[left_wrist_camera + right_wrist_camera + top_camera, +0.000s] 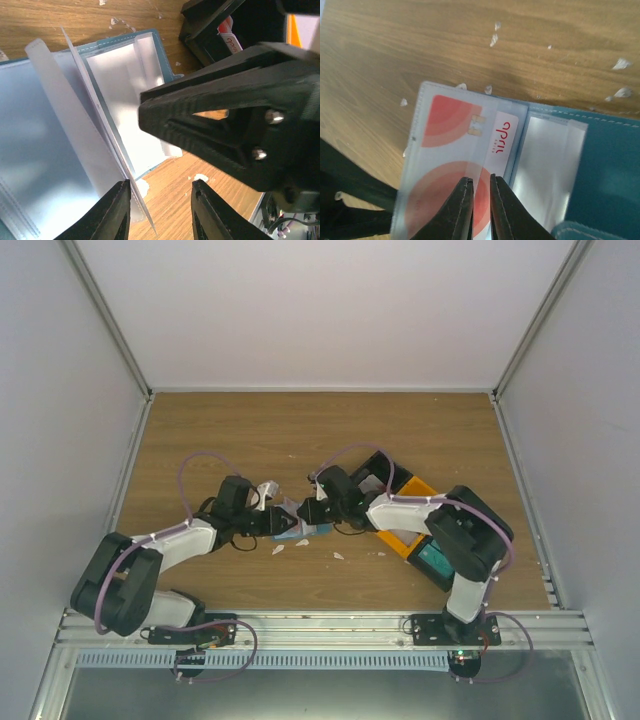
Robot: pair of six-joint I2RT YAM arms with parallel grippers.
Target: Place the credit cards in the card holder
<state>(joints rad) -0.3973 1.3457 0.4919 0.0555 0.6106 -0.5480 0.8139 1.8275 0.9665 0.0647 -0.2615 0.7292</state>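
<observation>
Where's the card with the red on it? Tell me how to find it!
Look at the middle of the wooden table for the open blue card holder. Tucked in its clear sleeve, at the tip of the right gripper, lies the credit card. It is white with big red circles, unlike the empty shiny pockets beside it.

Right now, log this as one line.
left gripper: open, astride clear sleeve | right gripper: barely parted over credit card | credit card: inside card holder
</observation>
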